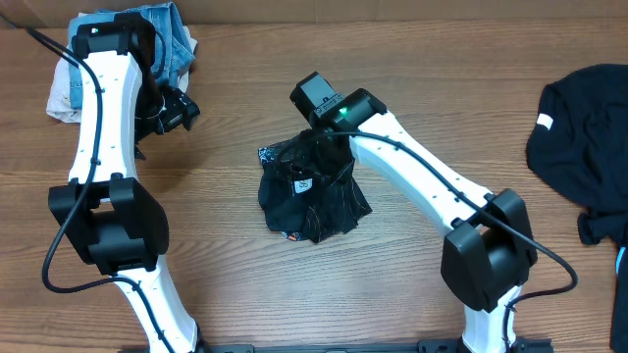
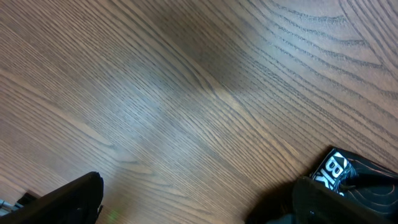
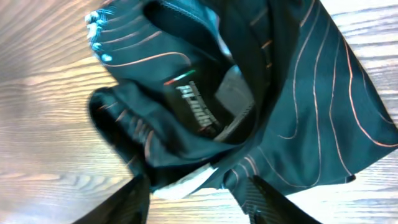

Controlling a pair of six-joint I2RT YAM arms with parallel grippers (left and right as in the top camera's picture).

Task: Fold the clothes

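two tools are sharing this tabletop [image 1: 226,245]. on the left, the left tool [image 1: 175,110] is hanging with its jaws wide apart over bare wood, holding nothing, just beside a denim pile [image 1: 177,39]. in the middle, the jersey [image 1: 312,196] is lying in a bunched heap, nowhere near flat. the right tool [image 3: 196,186] is hovering over the heap with jaws partly apart and cloth sitting between them; whether any is being pinched, i cannot tell. so the step in hand is probably spreading the heap before folding: the right tool should be taking one edge only, not a wad, with the left coming across for the opposite edge. far right, a black garment [image 1: 589,118] is lying well apart.
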